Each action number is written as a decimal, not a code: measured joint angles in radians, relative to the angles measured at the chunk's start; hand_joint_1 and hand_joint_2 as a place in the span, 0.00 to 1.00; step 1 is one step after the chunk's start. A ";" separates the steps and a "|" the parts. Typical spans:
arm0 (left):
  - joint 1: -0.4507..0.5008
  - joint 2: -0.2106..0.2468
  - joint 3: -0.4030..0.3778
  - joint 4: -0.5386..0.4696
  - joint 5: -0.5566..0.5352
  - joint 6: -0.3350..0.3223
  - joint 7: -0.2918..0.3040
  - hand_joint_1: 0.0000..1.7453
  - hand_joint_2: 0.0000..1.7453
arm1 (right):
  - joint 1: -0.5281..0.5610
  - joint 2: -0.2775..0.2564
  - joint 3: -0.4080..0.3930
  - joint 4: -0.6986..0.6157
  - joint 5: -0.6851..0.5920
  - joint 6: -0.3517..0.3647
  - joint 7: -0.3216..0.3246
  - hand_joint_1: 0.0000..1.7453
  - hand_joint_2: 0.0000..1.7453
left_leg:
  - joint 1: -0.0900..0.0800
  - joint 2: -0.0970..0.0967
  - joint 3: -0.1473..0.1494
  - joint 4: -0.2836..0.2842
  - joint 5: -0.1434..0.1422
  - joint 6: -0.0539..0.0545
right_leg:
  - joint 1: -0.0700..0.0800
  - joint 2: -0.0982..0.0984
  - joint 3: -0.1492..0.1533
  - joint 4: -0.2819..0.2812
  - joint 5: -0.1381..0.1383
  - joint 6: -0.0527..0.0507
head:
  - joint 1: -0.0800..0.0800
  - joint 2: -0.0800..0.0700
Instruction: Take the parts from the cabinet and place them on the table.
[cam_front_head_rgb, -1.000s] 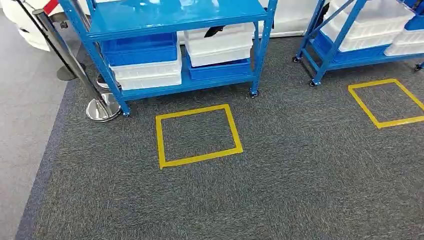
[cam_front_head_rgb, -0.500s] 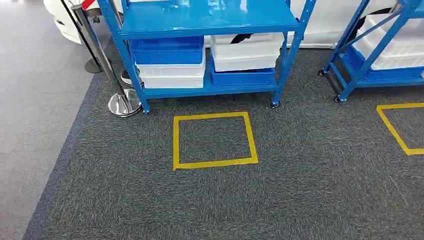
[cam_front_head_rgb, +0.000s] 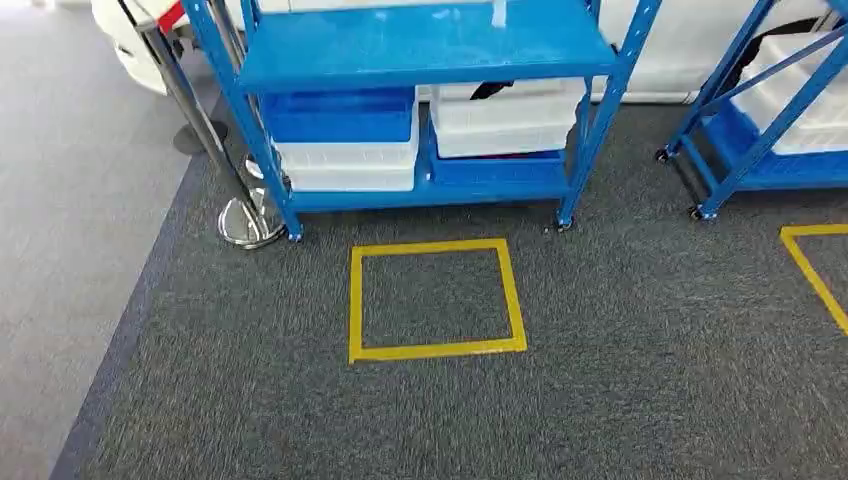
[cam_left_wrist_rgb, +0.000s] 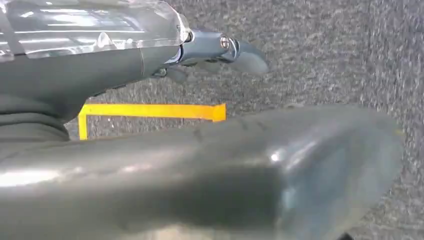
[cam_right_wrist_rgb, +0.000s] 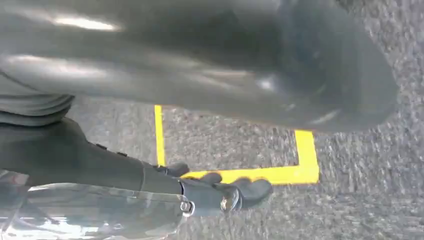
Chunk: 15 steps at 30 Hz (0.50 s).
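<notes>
While the robot stands on the dark grey carpet (cam_front_head_rgb: 620, 380) facing the blue steel shelving cabinet on castors (cam_front_head_rgb: 420, 45), both arms hang at its sides. The left hand (cam_left_wrist_rgb: 215, 52) hangs over the carpet with nothing in it; whether its fingers are spread or curled I cannot tell, since the view is turned and partly blocked. The right hand (cam_right_wrist_rgb: 220, 190) likewise holds nothing, its dark fingers lying loosely curled above the carpet.

The parts presumably lie in the cabinet's bins: a blue plastic bin (cam_front_head_rgb: 340, 115) stacked on a white plastic bin (cam_front_head_rgb: 350, 165) on the bottom shelf's left side, and white plastic bins (cam_front_head_rgb: 505, 120) on a second blue bin (cam_front_head_rgb: 495, 168) to their right. A dark object (cam_front_head_rgb: 492, 90) pokes from the top right bin; what it is cannot be made out.

The yellow tape square (cam_front_head_rgb: 435, 298) on the carpet just before the cabinet looks like the standing mark. A poor stop there could leave the bins out of easy reach, or bring the body against the shelf edge. The chrome stanchion post with its round base (cam_front_head_rgb: 245, 220) stands just beside the cabinet's left leg, and a swinging left arm might knock it.

The cabinet's upper shelves are cut off, the bins' contents are hidden, and a second blue cabinet (cam_front_head_rgb: 760, 150) is cropped at the right. The desk is nowhere to be placed from here.
</notes>
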 joint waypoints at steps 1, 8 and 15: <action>-0.002 0.000 0.000 0.000 0.000 0.000 0.001 0.00 0.00 | -0.003 0.000 0.000 0.000 0.001 0.000 0.000 0.00 0.00 | -0.002 -0.002 0.015 -0.023 -0.028 0.002 | 0.001 -0.003 0.021 -0.008 0.003 0.005 | -0.001 0.000; -0.002 -0.002 -0.001 0.000 0.001 0.000 0.004 0.00 0.00 | -0.011 -0.001 -0.002 -0.001 0.010 -0.002 0.000 0.00 1.00 | 0.014 -0.025 0.185 -0.106 -0.101 0.021 | 0.003 0.013 -0.267 0.341 -0.029 0.024 | 0.009 0.000; 0.007 -0.007 -0.002 0.000 0.003 0.003 0.008 0.00 0.00 | -0.005 -0.002 -0.041 -0.002 -0.026 0.014 -0.007 0.00 0.00 | 0.001 -0.006 0.331 -0.101 -0.244 -0.005 | 0.018 -0.038 -0.347 0.110 0.258 -0.004 | 0.013 0.000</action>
